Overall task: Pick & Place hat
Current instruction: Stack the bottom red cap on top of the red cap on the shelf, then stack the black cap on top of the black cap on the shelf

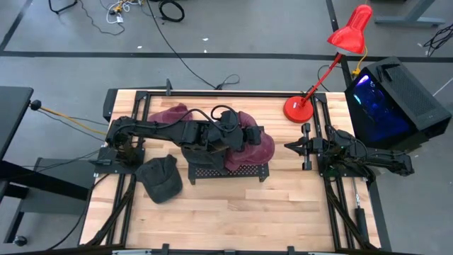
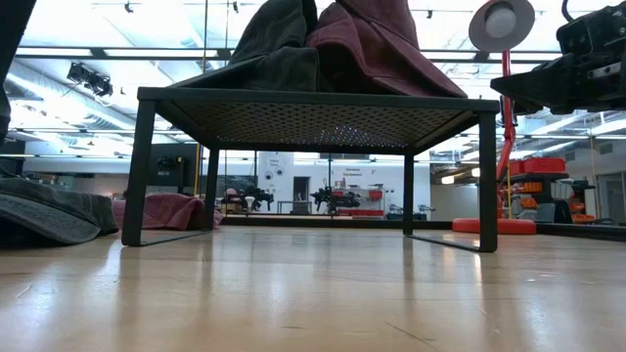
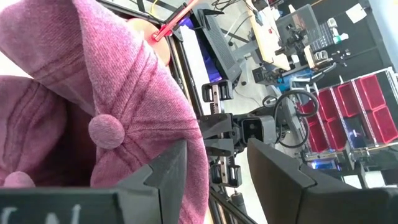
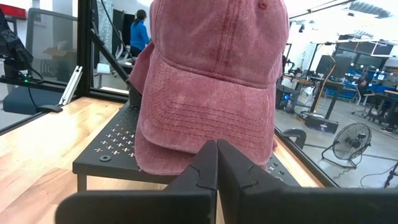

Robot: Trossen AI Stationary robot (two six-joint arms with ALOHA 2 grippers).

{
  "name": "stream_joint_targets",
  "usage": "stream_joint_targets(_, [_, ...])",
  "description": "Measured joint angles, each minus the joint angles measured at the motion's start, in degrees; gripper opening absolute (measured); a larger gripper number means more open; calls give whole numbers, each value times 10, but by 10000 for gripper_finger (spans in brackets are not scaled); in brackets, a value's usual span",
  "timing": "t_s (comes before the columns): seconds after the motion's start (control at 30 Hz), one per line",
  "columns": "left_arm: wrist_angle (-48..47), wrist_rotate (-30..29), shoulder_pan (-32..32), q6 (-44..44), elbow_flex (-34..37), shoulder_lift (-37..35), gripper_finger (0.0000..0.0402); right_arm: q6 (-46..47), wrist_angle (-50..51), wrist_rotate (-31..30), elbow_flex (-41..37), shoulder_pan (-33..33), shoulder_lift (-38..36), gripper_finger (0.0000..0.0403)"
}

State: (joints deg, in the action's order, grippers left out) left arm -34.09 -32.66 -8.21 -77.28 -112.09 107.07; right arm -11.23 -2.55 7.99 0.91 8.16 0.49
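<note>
High view: maroon hat [image 1: 256, 149] rests atop black rack [image 1: 228, 172].

Maroon hat [image 1: 256, 145] on black rack [image 1: 228, 172], dark hat [image 1: 160, 178] beside it on table [image 1: 233, 209].

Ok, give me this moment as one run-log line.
left gripper: open beside red hat on black rack | right gripper: shut, waiting at table's right | dark hat: on table

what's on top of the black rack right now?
A maroon cap sits on the black rack, with the left pincer open over it. The low view shows darker cloth beside the cap. The arm hides the rest of the rack's top.
</note>
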Motion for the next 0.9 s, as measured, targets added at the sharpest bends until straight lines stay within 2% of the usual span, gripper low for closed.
stream_joint_targets(0.33, [0,0,0,0,0,0,177,0,0,0,0,0,0,4])
stream_joint_targets(0.5, [0,18,0,2,0,0,177,0,0,0,0,0,0,4])
stream_joint_targets(0.9, [-8,16,-7,58,-1,-55,177,0,-2,0,0,0,0,4])
